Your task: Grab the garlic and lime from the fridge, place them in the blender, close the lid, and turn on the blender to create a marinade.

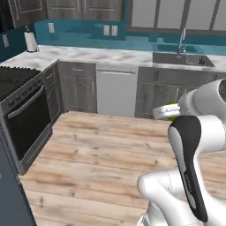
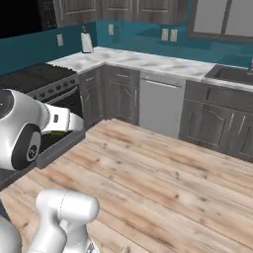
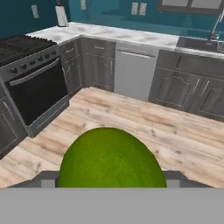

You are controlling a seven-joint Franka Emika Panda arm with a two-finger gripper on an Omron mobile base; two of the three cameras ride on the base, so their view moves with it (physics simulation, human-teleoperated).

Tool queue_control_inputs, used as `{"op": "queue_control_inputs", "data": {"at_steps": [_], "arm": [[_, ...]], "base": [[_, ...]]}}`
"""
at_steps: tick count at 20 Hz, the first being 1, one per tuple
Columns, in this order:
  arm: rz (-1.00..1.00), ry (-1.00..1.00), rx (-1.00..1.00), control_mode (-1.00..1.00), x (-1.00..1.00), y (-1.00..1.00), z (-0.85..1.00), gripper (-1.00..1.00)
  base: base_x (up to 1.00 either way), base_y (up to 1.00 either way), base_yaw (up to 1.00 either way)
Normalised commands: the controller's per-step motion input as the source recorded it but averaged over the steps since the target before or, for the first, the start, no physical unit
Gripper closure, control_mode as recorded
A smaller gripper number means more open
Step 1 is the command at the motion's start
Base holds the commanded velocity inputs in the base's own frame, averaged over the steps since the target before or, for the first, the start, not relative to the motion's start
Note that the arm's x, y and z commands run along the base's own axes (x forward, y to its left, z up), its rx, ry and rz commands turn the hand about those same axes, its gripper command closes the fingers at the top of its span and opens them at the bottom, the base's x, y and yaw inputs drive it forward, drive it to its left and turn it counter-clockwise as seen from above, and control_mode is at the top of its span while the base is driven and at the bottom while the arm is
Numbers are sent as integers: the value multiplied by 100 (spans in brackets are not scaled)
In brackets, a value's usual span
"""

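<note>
Hiding its fingertips, the tool point(image 3: 111, 181) grips the lime point(image 3: 112, 159).

The arm point(image 1: 190, 150) is folded high, jaws clamped around the lime point(image 3: 112, 159).

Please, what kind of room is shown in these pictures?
It is a home kitchen, computer-rendered. A black stove stands beside a marble counter, a sink with a tap is set into that counter, and grey cabinets line the teal wall.
</note>
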Motion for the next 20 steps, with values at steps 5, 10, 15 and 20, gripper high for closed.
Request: {"op": "queue_control_inputs", "data": {"at_steps": [5, 10, 15, 20], "arm": [[0, 0, 0, 100, 0, 0, 0, 100], [0, 0, 0, 100, 0, 0, 0, 100], [0, 0, 0, 100, 0, 0, 0, 100], [0, 0, 0, 100, 0, 0, 0, 100]], "base": [[67, -49, -55], [76, -66, -49], [78, -73, -47], [83, -67, -46]]}}
